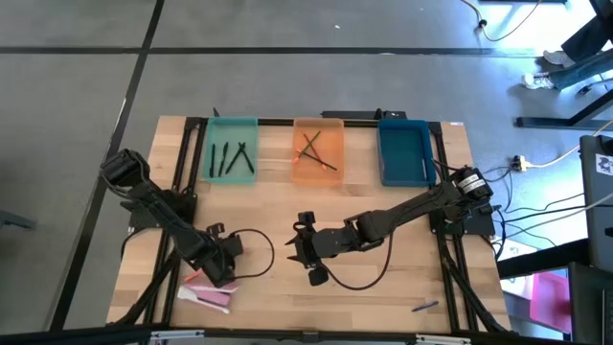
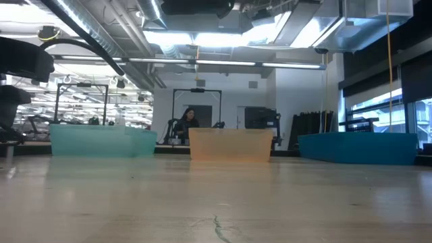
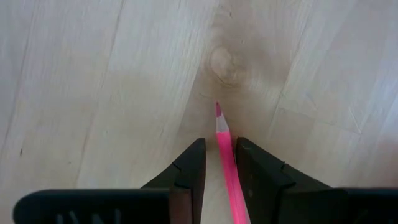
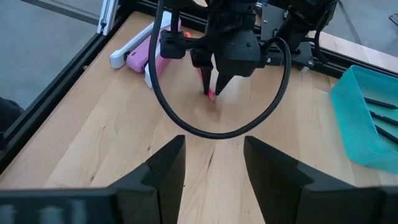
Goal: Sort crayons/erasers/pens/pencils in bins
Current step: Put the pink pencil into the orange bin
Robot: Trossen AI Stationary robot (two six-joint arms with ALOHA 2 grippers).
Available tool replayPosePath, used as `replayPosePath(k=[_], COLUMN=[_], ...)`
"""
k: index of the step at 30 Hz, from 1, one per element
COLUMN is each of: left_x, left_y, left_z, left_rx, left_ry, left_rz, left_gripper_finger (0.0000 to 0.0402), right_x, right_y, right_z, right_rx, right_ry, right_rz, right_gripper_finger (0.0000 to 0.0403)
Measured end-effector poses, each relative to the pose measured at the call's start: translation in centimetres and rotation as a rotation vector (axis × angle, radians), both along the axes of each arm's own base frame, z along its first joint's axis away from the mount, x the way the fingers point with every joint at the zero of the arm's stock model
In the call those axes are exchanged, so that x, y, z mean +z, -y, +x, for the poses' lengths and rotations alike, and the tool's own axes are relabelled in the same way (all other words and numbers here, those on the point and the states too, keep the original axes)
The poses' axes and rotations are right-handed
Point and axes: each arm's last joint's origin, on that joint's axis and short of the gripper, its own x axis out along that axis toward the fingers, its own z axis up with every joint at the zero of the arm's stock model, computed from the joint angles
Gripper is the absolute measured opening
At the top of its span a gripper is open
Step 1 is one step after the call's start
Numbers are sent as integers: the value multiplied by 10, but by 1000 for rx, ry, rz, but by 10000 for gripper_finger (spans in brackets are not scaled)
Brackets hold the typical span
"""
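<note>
Left gripper (image 3: 219,168) part open around a pink pencil (image 3: 225,149), tip pointing out past the fingers and just over the wood; looks like a grip about to be taken near the sharpened end so the shaft trails back under the wrist. In the high view it sits at about 7 o'clock on the table (image 1: 268,182), just beside the eraser (image 1: 213,296) at the near-left edge.

Right gripper (image 4: 211,163) part open, holding nothing, near table centre, facing the left arm; my read: waiting.

Bins at 12 o'clock, side by side: teal bin (image 1: 232,150) holds the black pens (image 1: 233,158); orange bin (image 1: 318,150) holds crossed pencils (image 1: 314,151); blue bin (image 1: 403,151) shows nothing inside. So the pencil between the left fingers likely belongs in orange.

One loose dark stick (image 1: 425,307) at 5 o'clock, too small to class.

View differences: both wrist views show the left fingers and pencil tip; right wrist view shows the left arm from the front; low view shows bin walls only, no arms, plus a person far behind.
</note>
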Motion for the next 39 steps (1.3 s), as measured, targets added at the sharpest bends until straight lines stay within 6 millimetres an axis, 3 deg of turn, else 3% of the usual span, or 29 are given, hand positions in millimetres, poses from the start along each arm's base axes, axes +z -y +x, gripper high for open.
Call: replayPosePath(k=[10, 22, 31, 39], left_x=[0, 0, 0, 8], left_y=[0, 0, 0, 2], left_z=[0, 0, 0, 11], left_rx=[20, 21, 19, -7], left_ry=[-1, 0, 6, 39], left_rz=[-8, -7, -1, 17], left_gripper_finger=[77, 6, 3, 2], right_x=[0, 0, -1, -3], right_y=[0, 0, 0, -15], right_z=[0, 0, -1, -9], right_rx=[0, 0, 1, 42], right_ry=[0, 0, -11, -44], right_rz=[0, 0, -4, -18], right_gripper_finger=[169, 169, 169, 169])
